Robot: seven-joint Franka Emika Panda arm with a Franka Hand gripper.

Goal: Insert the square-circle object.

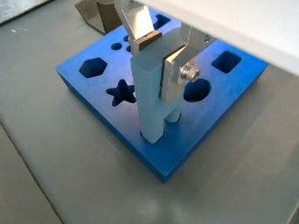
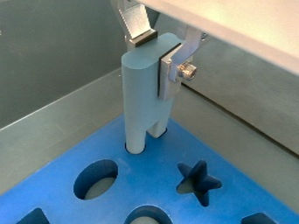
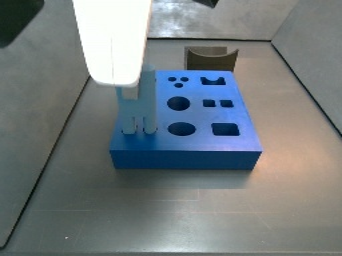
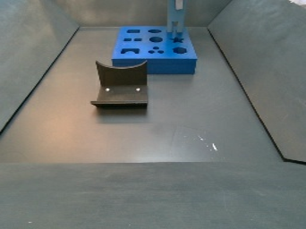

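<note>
The gripper (image 1: 162, 54) clamps the upright square-circle object (image 1: 155, 96) between its 2 fingers (image 1: 143, 26) — prongs down at the blue block (image 1: 211, 118).

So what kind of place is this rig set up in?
Likely a lab test cell: bare grey walled floor, a blue block with shaped holes, and the end effector shut on the light-blue bar at the block's corner.

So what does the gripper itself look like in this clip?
The gripper has two flat silver metal fingers with dark pads; a round silver screw head shows on one finger. In a side view its body is a glaring white, overexposed block. No cables or markings visible.
</note>
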